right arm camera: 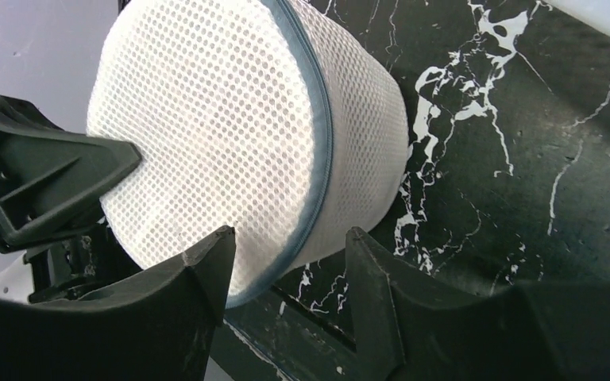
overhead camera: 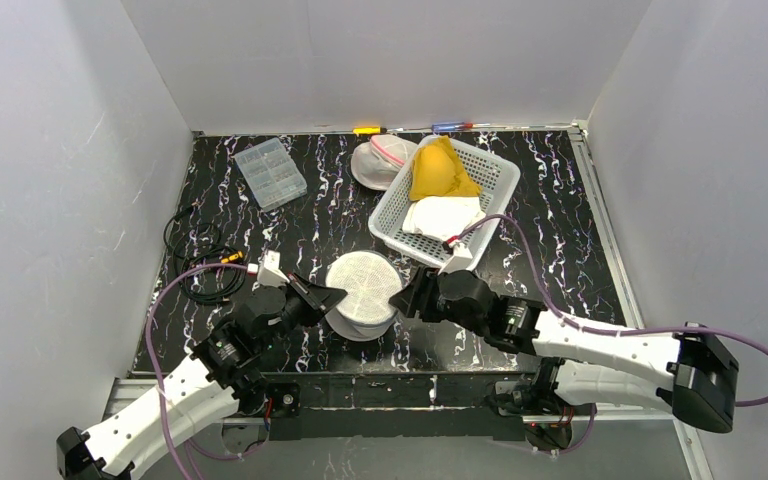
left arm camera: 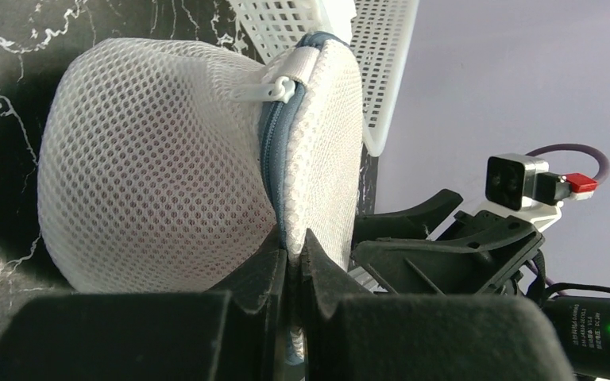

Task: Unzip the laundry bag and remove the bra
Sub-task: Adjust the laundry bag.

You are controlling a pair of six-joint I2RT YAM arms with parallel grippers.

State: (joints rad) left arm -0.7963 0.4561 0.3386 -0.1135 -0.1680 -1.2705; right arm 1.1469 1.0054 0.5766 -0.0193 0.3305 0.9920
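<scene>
Left gripper [left arm camera: 294,255] pinched the laundry bag [overhead camera: 363,285] tight by its seam, near the front of the table [overhead camera: 330,215]. Right gripper [right arm camera: 286,258] stood open around the bag's rim. Unzipping looked barely begun; next, the right one probably needed to close on the rim.

The black, white-veined table [overhead camera: 560,230] carries a clear compartment box [overhead camera: 270,172] at its far left; a white slatted basket [overhead camera: 392,215] sits right of centre, with a white mesh pouch [overhead camera: 380,160] just behind it; a coiled black cable [overhead camera: 205,265] lies at the left; the round white laundry bag [overhead camera: 363,285] rests near the front edge; two small tools [overhead camera: 367,130] line the far edge.
</scene>
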